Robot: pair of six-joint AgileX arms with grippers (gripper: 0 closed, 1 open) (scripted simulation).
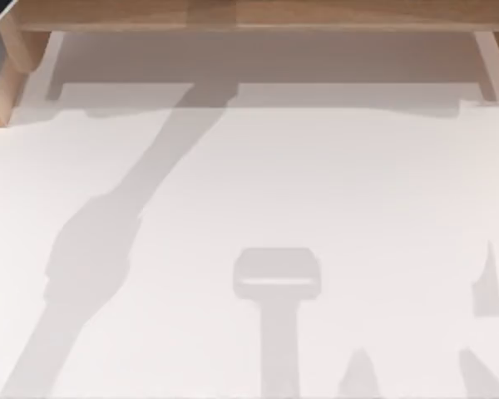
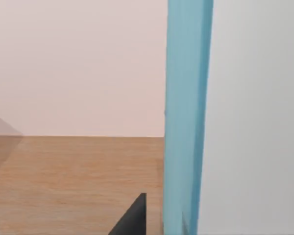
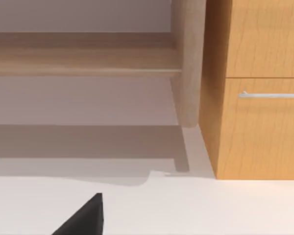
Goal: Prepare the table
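White and bare, the table (image 1: pixel 316 183) lay below the wooden shelf (image 1: pixel 258 15), arm shadows across it; neither gripper's finger state could be told.

No writing, label, brand, number or sign can be read anywhere in these pictures. The white table (image 1: pixel 316 183) is blank, the wooden shelf (image 1: pixel 249 12) at twelve o'clock carries only grain, and the wooden drawer fronts (image 3: pixel 264 132) beside the table are unmarked, as is the blue panel (image 2: pixel 186 117) in the left wrist view.
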